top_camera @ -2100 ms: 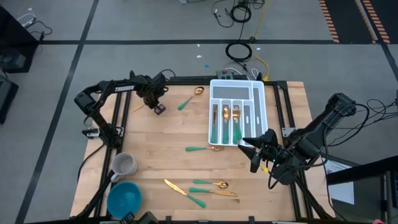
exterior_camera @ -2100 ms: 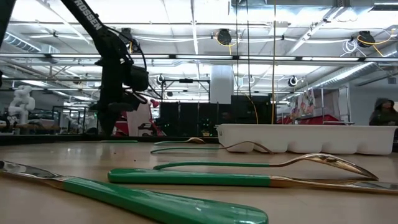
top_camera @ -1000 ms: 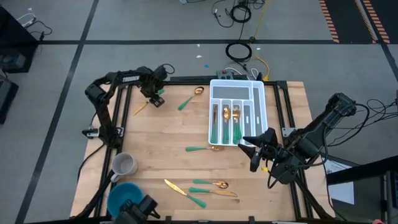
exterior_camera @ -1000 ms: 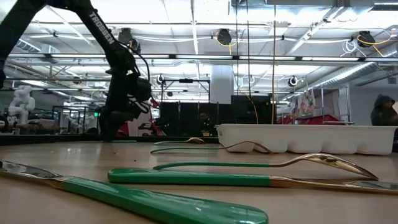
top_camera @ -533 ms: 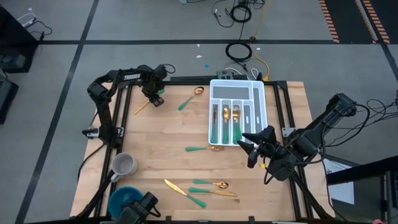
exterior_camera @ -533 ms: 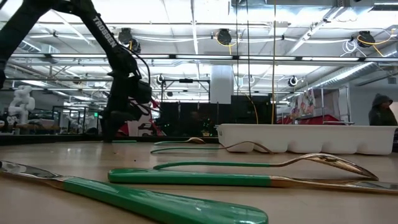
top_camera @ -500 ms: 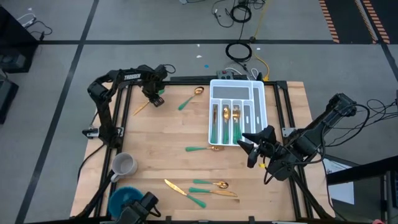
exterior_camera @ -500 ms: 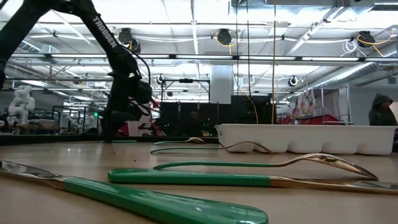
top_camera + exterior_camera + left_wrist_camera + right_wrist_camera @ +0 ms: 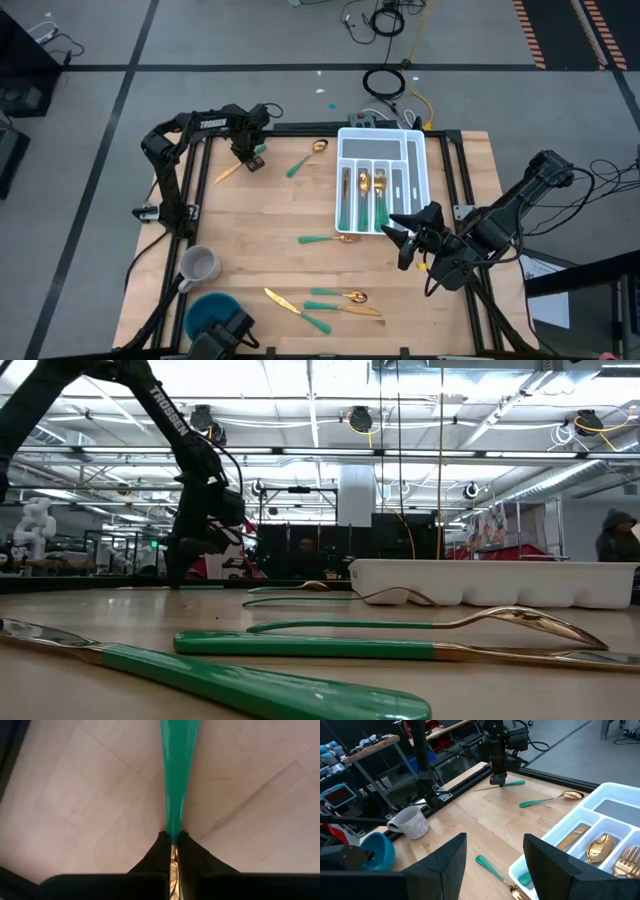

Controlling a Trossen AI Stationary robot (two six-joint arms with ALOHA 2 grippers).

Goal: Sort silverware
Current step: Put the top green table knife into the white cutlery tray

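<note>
We see the left gripper (image 9: 250, 158) at the far left of the pale wooden table (image 9: 260, 240), its dark fingers (image 9: 159, 851) pinched shut on a slim piece of cutlery (image 9: 176, 780) where the glossy teal handle meets the gold metal. The right gripper (image 9: 400, 243) waits at the near right of the white plastic tray (image 9: 421, 160), jaws wide and empty. A gold-bowled spoon (image 9: 305, 158) lies left of the tray; more silverware (image 9: 325, 302) lies near the front edge.
</note>
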